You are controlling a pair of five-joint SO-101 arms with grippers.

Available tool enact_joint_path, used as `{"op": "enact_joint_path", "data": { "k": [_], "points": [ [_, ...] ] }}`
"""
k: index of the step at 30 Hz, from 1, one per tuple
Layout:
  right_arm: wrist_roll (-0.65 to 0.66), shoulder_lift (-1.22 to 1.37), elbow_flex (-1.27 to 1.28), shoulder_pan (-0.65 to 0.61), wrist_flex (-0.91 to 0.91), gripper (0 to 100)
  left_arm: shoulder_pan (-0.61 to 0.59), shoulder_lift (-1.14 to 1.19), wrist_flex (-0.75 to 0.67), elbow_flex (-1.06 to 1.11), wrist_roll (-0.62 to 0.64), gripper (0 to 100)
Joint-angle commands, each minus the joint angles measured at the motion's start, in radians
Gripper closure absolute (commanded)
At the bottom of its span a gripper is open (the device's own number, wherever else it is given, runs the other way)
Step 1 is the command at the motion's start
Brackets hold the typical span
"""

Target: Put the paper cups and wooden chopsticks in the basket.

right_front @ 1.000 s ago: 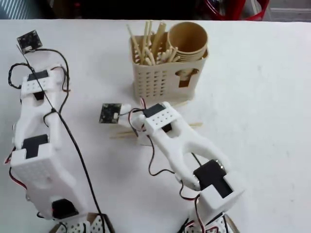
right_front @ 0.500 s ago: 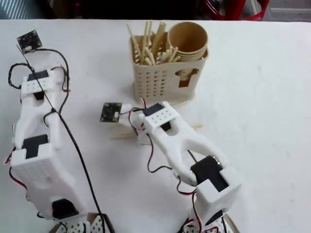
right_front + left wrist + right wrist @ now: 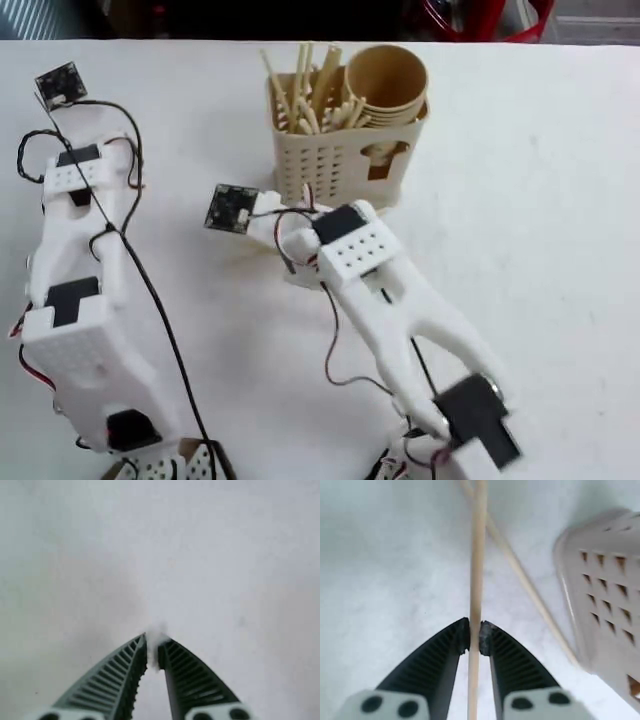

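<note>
Step in hand: pick-up of a loose chopstick. The right gripper [image 3: 474, 636] is clamped on 1 chopstick [image 3: 478, 550], which runs straight out between its fingertips, just beside the basket [image 3: 600, 575]. Cannot tell whether the stick is clear of the table [image 3: 380, 555].

A 2nd chopstick [image 3: 532, 595] lies flat on the table. It crosses the held one near its far end and runs toward the basket's foot.

The left gripper [image 3: 152, 652] is closed on nothing, over bare table well apart from the basket.

Count:
- Loose chopsticks: 2 (1 held, 1 lying).
- In the basket: 1 bundle [image 3: 305, 90] of chopsticks standing on end, at least 6, too crowded for an exact figure.
- Cups [image 3: 385, 85]: 1 nested stack in the compartment beside the bundle. Several rims show, number not readable.

Judgement: cups done, chopsticks 2 short.

Next move calls for lifting the stick, tipping it toward upright, carrying it over the rim and letting go on the bundle side. The basket wall is near, so the long end may catch it.
</note>
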Motion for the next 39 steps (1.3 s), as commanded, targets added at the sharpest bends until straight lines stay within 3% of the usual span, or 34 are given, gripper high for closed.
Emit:
{"op": "enact_joint_path", "data": {
  "k": [1, 5, 9, 21, 39],
  "points": [
    [-0.015, -0.226, -0.011, -0.015, 0.056, 98.2, 0.008, -0.010, -0.017, -0.040, 0.003, 94],
    [-0.158, -0.433, -0.055, -0.016, -0.016, 98.2, 0.010, -0.010, -0.017, -0.040, 0.003, 94],
    [-0.333, -0.530, -0.106, -0.012, -0.234, 98.2, 0.010, -0.010, -0.017, -0.038, 0.003, 94],
    [-0.511, -0.498, -0.249, -0.010, -0.769, 98.1, 0.010, -0.010, -0.017, -0.037, 0.002, 94],
    [-0.460, 0.099, -0.718, 0.048, -0.794, 98.1, 0.012, -0.010, -0.017, -0.040, 0.002, 94]
  ]
}}
